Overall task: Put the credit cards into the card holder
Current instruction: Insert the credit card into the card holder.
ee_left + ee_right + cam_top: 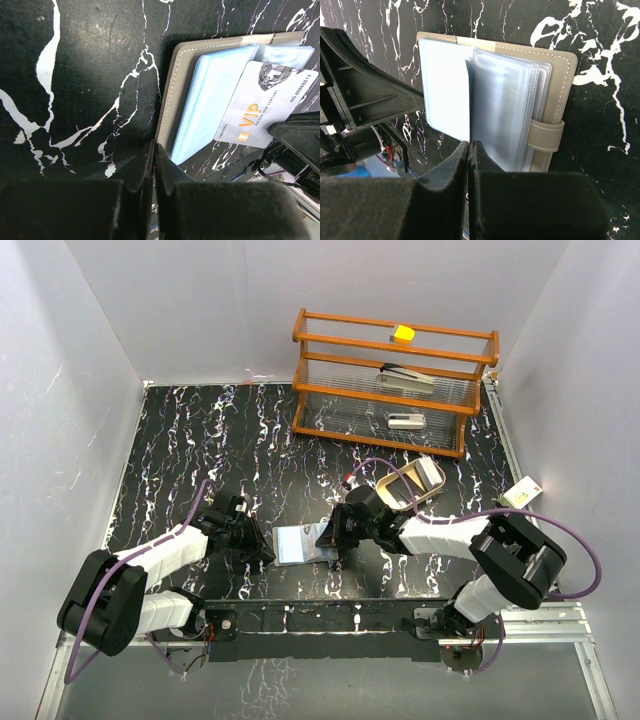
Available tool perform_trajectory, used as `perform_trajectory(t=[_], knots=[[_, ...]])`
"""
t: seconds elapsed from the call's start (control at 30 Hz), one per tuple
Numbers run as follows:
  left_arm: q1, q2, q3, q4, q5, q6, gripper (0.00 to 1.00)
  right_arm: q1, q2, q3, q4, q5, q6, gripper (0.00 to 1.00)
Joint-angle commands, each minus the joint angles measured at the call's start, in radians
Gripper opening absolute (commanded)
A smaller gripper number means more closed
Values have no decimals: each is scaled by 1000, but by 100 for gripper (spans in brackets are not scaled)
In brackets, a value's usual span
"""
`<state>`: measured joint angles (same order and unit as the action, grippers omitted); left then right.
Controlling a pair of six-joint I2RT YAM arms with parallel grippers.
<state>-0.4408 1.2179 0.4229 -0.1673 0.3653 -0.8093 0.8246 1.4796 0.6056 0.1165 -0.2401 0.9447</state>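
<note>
The grey card holder [298, 544] lies open on the table between my two grippers. In the left wrist view its grey cover [167, 95] and pale blue sleeves [210, 95] show. My left gripper [154, 147] is shut at the cover's near edge and seems to pinch it. A whitish "VIP" credit card [265, 110] lies slanted over the sleeves. My right gripper [470, 144] is shut on that card's edge [445, 85], beside the clear sleeves [505, 100] and the strap [546, 135]. More cards [430, 475] sit in the tan tray.
A tan oval wooden tray [392, 492] stands right of the holder. A wooden rack [390, 390] at the back holds a yellow block [403, 333], a stapler [405, 378] and a small white item [406, 421]. A white tag [520, 493] lies at the right edge.
</note>
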Motion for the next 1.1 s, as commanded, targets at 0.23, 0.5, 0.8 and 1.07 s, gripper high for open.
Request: perform_trajectory(t=[0.23, 0.5, 0.8, 1.07], knots=[[-1, 10, -13, 8, 26, 4, 0, 5, 45, -11, 68, -5, -3, 3], [-2, 7, -15, 8, 29, 2, 0, 5, 50, -10, 71, -5, -2, 4], [-2, 5, -19, 16, 35, -6, 0, 5, 41, -17, 81, 37, 13, 4], [-3, 6, -39, 45, 52, -28, 0, 5, 58, -16, 91, 49, 14, 4]])
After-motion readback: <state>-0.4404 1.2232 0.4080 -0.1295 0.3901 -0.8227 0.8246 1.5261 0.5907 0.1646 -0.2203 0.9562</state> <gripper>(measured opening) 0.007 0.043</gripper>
